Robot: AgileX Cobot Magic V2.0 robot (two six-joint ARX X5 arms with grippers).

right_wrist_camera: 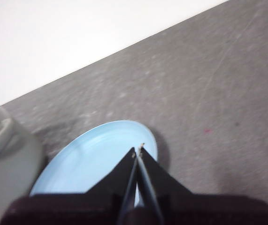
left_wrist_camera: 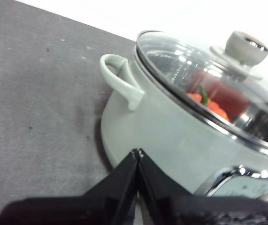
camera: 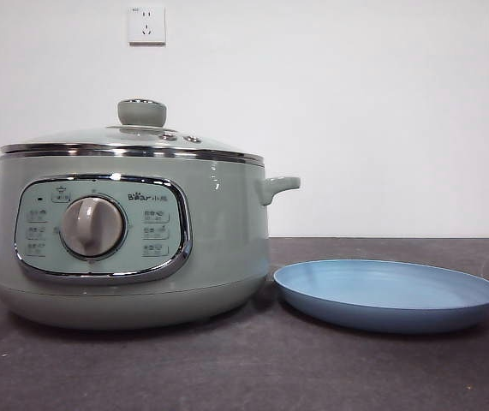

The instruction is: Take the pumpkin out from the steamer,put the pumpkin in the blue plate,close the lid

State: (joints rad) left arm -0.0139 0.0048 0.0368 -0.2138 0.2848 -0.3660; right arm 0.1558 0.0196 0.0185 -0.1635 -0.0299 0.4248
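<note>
we see nothing of the task done yet. the large pale sage-green steamer [camera: 133, 240] with its chrome rim stands on the dark grey table [camera: 244, 368], and the domed glass lid with the green knob [camera: 141, 128] sits squarely on top of it. through the glass, in the left wrist view, we make out the small orange-red toy pumpkin [left_wrist_camera: 211, 105] with its green stem, inside the pot. the wide, shallow, matte light-blue plate [camera: 388, 295] lies just beside the steamer and holds nothing.

neither arm shows in the front view. our left gripper [left_wrist_camera: 137, 152] hangs above the table near the steamer's side handle, its two black jaws pressed together on nothing. our right gripper [right_wrist_camera: 138, 149] hangs over the plate's edge, jaws likewise together and empty.

as we judge it, every step remains: lift the lid off by its knob, take the pumpkin out, set it in the plate, then put the lid back on.
</note>
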